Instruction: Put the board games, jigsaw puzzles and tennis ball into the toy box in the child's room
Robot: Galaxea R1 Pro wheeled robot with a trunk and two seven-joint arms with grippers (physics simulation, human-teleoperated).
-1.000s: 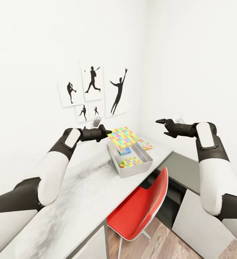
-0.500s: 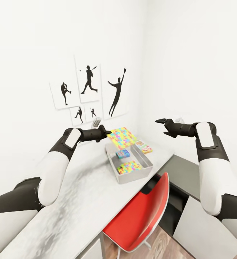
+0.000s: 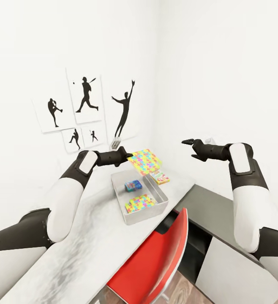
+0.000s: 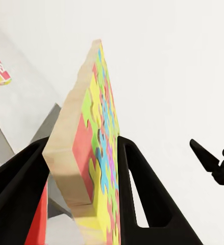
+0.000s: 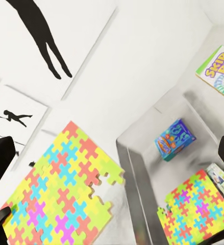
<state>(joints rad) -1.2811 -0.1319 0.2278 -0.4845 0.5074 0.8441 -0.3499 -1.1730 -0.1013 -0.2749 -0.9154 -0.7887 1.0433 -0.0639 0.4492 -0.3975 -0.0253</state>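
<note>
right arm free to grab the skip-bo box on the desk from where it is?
Probably yes. The right gripper hangs open and empty above the table, and the Skip-Bo box lies flat, uncovered, beside the toy box. The held jigsaw puzzle hovers nearby.

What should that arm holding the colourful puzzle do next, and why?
Probably lower it and let go: the left gripper holds the jigsaw puzzle above the far end of the toy box, which already holds another puzzle and a blue game.
</note>
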